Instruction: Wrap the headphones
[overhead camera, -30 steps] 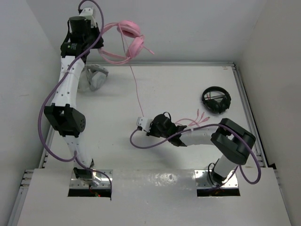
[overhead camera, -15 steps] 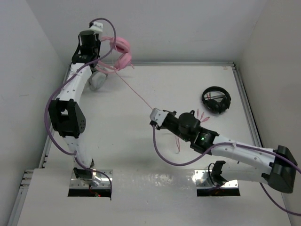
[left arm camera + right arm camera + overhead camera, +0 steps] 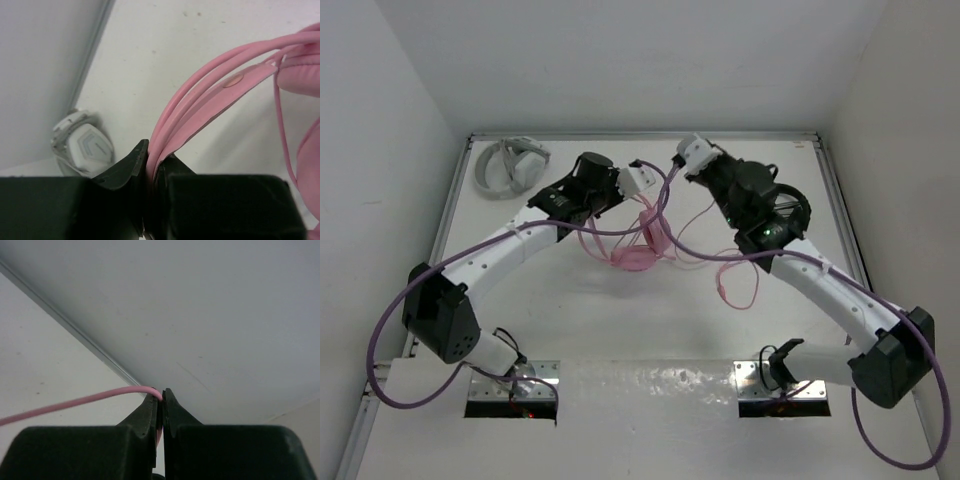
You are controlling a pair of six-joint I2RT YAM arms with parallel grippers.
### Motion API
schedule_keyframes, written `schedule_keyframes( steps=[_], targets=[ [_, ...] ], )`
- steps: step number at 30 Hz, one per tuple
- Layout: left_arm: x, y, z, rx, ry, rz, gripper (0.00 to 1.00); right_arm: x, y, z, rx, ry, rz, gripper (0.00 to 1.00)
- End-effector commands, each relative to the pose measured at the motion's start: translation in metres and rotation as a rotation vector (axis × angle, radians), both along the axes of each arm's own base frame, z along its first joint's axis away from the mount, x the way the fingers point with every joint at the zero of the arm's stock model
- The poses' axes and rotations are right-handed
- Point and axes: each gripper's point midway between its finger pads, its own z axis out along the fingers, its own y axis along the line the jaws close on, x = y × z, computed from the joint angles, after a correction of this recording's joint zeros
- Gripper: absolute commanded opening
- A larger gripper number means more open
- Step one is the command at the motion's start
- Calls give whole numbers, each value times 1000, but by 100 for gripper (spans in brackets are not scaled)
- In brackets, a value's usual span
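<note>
The pink headphones (image 3: 642,248) hang over the middle of the table, earcups low. My left gripper (image 3: 638,200) is shut on their headband, which runs up and right from the jaws in the left wrist view (image 3: 210,100) to an earcup (image 3: 305,75). My right gripper (image 3: 674,170) is just right of them, raised, and shut on the thin pink cable (image 3: 75,402). The cable enters the closed tips (image 3: 161,396) from the left. Slack cable (image 3: 735,285) loops down onto the table under the right arm.
Grey-white headphones (image 3: 510,165) lie at the back left corner and also show in the left wrist view (image 3: 82,147). Black headphones (image 3: 792,205) lie at the back right, partly hidden by the right arm. White walls enclose the table on three sides.
My left arm has brought the headphones down from the back left to the table's middle. My right arm has swung from the middle up to the back centre with the cable.
</note>
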Motion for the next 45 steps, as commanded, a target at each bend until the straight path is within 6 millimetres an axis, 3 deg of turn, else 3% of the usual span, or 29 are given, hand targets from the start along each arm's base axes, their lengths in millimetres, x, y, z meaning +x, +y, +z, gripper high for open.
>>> schedule_keyframes(
  steps=[1,2,6,9,12,13,15,16,18,19,21,22,23,25,26,27,30,32,36,40,42,44,45],
  targets=[
    [-17,-1,39,-156,24,-13,0,27,-18,19,97,5,-7,0],
    [-22,-5,54,-196,23,-29,0,33,-22,19,115,15,-9,0],
    [-54,-24,76,-336,129,-113,0,64,-43,-12,248,119,-19,0],
    [-73,-33,85,-380,195,-173,0,72,-28,-30,299,211,79,0],
    [-89,-46,109,-471,244,-231,0,74,-6,-68,285,309,179,0],
    [-96,-55,117,-508,274,-277,0,71,2,-91,278,358,215,0],
    [-106,-63,151,-593,282,-302,0,58,24,-112,307,439,340,1],
    [-110,-71,176,-643,269,-345,0,53,33,-131,319,488,381,5],
    [-116,-75,198,-711,282,-350,0,42,49,-145,367,548,467,15],
    [-116,-77,223,-747,245,-367,0,38,57,-155,419,570,490,20],
    [-112,-80,239,-796,255,-345,0,28,70,-159,510,569,549,29],
    [-115,-78,264,-830,206,-357,0,27,74,-169,532,591,553,32],
    [-109,-81,269,-857,216,-335,0,24,80,-169,568,589,577,39],
    [-111,-77,300,-903,154,-344,0,24,86,-178,588,606,584,46],
    [-110,-76,307,-927,149,-331,0,26,88,-190,599,632,570,49],
    [-107,-71,320,-946,112,-319,0,32,87,-191,613,615,544,52],
    [-96,-59,331,-994,87,-265,0,36,85,-202,649,625,515,59],
    [-93,-52,341,-1047,91,-251,0,28,91,-210,667,670,542,61],
    [-64,-18,349,-1120,77,-188,0,2,82,-237,683,708,501,59],
    [-39,19,366,-1209,18,-94,0,-5,70,-270,661,770,382,48],
    [-22,45,373,-1266,-1,-55,0,-19,71,-292,593,825,344,42],
    [-1,74,368,-1296,-24,21,0,-30,72,-304,511,841,309,23],
    [8,81,369,-1313,-42,38,0,-32,75,-298,491,824,308,16]
  ],
)
